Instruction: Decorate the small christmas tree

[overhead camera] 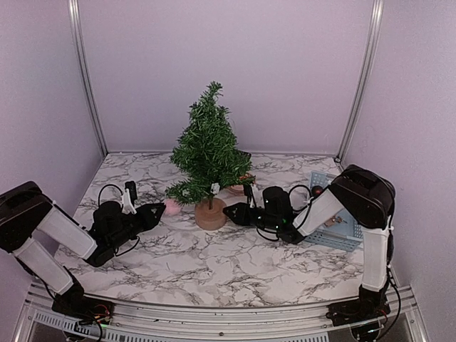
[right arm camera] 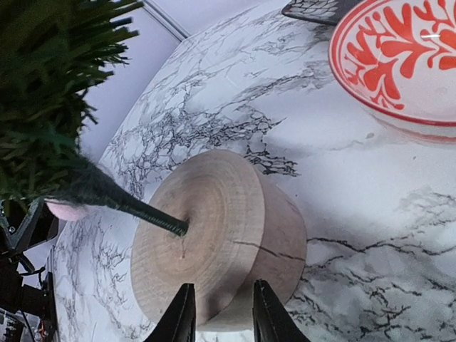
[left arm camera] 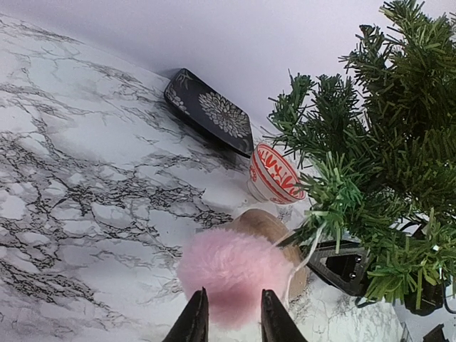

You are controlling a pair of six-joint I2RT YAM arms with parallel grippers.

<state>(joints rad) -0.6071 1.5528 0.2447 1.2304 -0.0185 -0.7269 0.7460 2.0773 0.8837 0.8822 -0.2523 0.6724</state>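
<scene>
The small christmas tree (overhead camera: 208, 146) stands mid-table on its round tan wood base (overhead camera: 211, 214). My left gripper (overhead camera: 158, 209) is raised above the table left of the base, partly open just in front of a fluffy pink pompom (left arm camera: 231, 271). A thin pale string (left arm camera: 303, 256) runs from the pompom up to a low branch (left arm camera: 342, 196). My right gripper (overhead camera: 229, 211) lies on the base's right side; its fingers (right arm camera: 182, 317) are slightly apart right in front of the base's side (right arm camera: 221, 235) and hold nothing. The dark trunk (right arm camera: 135, 206) enters the base's top.
A red-and-white patterned bowl (right arm camera: 406, 64) stands just behind the tree base; it also shows in the left wrist view (left arm camera: 276, 174). A dark floral tray (left arm camera: 210, 112) lies near the back wall. A light-blue basket (overhead camera: 342, 221) sits at the right, under my right arm.
</scene>
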